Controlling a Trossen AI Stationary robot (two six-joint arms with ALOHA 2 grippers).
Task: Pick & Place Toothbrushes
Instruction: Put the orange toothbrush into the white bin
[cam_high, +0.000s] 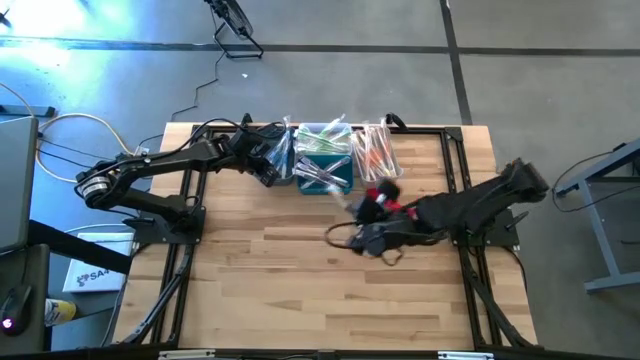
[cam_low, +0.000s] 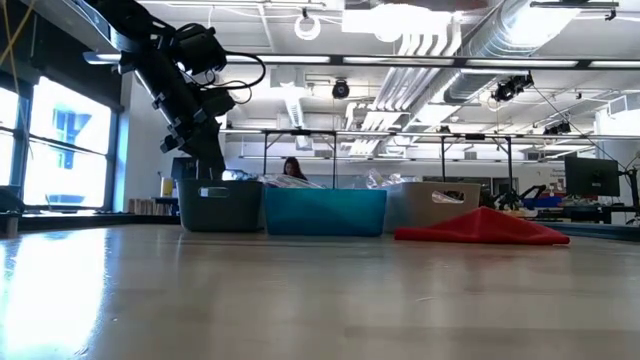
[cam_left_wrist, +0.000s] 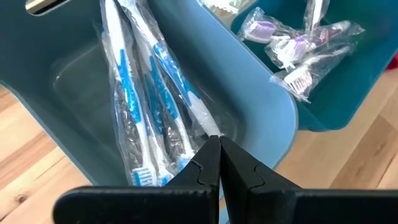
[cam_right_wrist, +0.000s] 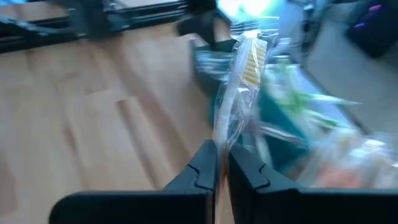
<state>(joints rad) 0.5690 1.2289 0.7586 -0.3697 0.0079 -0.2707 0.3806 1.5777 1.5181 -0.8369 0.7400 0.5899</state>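
Four small rectangular plastic bins near the far edge of the light wooden desk (cam_high: 300, 290): grey bin (cam_low: 220, 205) at the left end, teal bin (cam_low: 325, 212) in the middle with another bin just behind it, white bin (cam_low: 432, 205) at the right end. Sorted by handle colour, it seems: blue-handled toothbrushes in clear wrappers (cam_left_wrist: 140, 118) lying inside the grey bin, purple-and-white wrapped toothbrushes in the teal bin, green-handled ones in the bin behind it, orange-handled wrapped toothbrushes (cam_high: 375, 152) in the white bin.

Left gripper (cam_left_wrist: 219, 144) lowered over the grey bin, fingers pressed together with no gap, tips touching the white end of a wrapped brush among the blue ones. Impossible to tell whether that brush is really pinched or only touched.

Right gripper (cam_right_wrist: 222, 152) raised above the desk just in front of the bins, fingers closed on the lower end of one clear-wrapped toothbrush with yellowish bristles (cam_right_wrist: 242, 81). Held by the end so that the long body stands up clear of the fingers and can drop lengthwise into a bin. Handle colour hidden, so the proper bin not yet clear.

Crumpled red cloth (cam_low: 482, 228) lying on the desk in front of the white bin, near the right gripper; in the high view partly under that arm.

Probably mid-carry toward the bins.
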